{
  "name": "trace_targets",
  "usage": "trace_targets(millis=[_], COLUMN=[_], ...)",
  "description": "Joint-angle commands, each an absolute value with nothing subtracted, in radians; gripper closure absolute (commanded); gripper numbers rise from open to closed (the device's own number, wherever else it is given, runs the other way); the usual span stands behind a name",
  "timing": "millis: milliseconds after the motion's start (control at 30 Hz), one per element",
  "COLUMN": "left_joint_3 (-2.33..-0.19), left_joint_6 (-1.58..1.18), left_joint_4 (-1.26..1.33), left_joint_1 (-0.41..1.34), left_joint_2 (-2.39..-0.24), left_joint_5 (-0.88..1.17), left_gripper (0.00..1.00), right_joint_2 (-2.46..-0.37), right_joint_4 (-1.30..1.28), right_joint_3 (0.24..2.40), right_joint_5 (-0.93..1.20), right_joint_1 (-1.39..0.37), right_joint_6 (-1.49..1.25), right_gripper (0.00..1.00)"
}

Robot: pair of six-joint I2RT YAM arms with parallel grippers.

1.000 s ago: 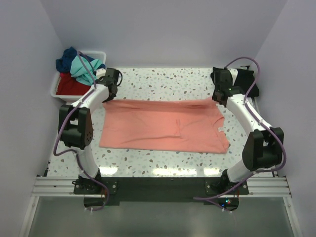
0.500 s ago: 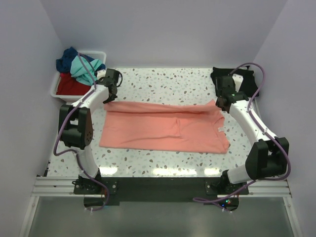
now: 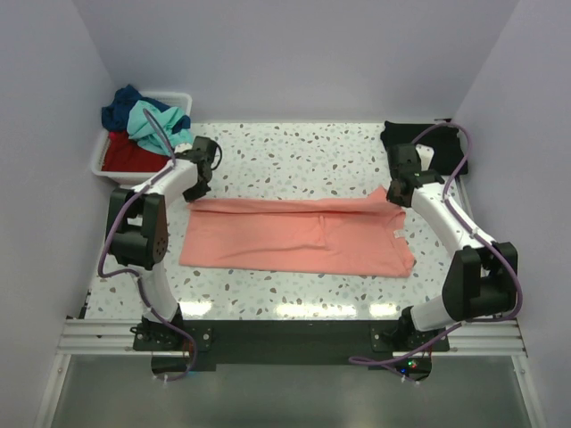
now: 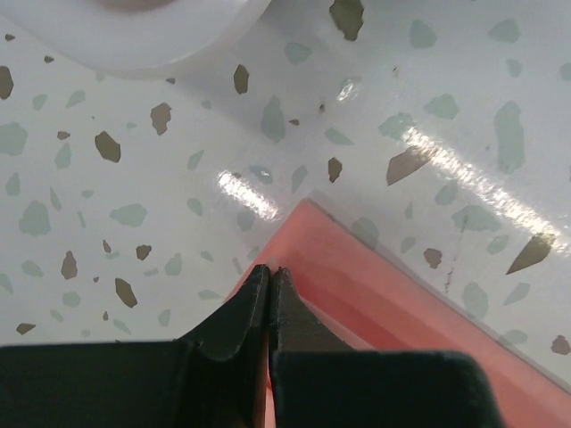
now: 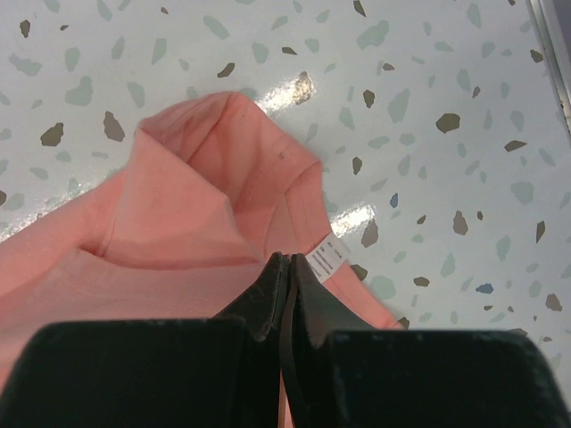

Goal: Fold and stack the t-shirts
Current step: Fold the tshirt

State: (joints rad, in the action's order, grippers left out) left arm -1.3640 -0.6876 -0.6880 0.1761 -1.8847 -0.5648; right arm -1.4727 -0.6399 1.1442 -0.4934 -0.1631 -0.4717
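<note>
The salmon-pink t-shirt (image 3: 294, 239) lies spread across the middle of the table (image 3: 294, 147), its far edge doubled over. The left claw (image 3: 200, 185) is clamped on its far left corner, the right claw (image 3: 395, 192) on the collar end. Teal, navy and red t-shirts (image 3: 143, 125) heap in the white bin (image 3: 98, 165); a black t-shirt (image 3: 446, 143) lies far right

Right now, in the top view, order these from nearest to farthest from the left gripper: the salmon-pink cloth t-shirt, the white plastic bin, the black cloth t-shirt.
From the left gripper:
1. salmon-pink cloth t-shirt, pinched at its far-left corner.
2. white plastic bin, off to the left.
3. black cloth t-shirt, at the far-right corner.
</note>
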Motion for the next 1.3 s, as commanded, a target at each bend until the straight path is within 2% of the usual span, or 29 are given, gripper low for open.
trace_targets(millis=[0,567,633,733,767,800,1033,1267], left_joint_3=[-1.330,-1.241,-1.236,-1.230,-1.223,-1.221,-1.201,-1.192], left_joint_6=[-0.729,-0.765,-0.770,-0.784,-0.784,-0.785,-0.808,-0.822], left_joint_4=[-0.713,-0.747,-0.749,-0.758,-0.752,-0.753,-0.759,-0.790], left_joint_1=[0.164,0.164,0.164,0.166,0.164,0.164,0.164,0.164], left_joint_2=[-1.815,-1.798,-1.804,-1.798,-1.793,-1.789,-1.741,-1.695], left_joint_5=[-0.624,-0.597,-0.591,-0.591,-0.591,-0.592,-0.609,-0.615], left_gripper=[1.00,0.99,0.92,0.74,0.61,0.58,0.57,0.66], right_joint_2=[-1.476,-1.508,-1.509,-1.509,-1.509,-1.508,-1.503,-1.508], right_joint_4=[-0.657,-0.692,-0.690,-0.692,-0.695,-0.696,-0.704,-0.721], right_joint_3=[1.127,1.072,1.071,1.068,1.066,1.063,1.048,1.045], right_joint_5=[-0.483,-0.445,-0.446,-0.443,-0.446,-0.445,-0.456,-0.465], right_joint_1=[-0.158,-0.158,-0.156,-0.156,-0.156,-0.156,-0.155,-0.156], right_joint_6=[-0.488,-0.491,-0.488,-0.483,-0.483,-0.482,-0.479,-0.480], right_gripper=[1.00,1.00,1.00,1.00,1.00,1.00,1.00,1.00])
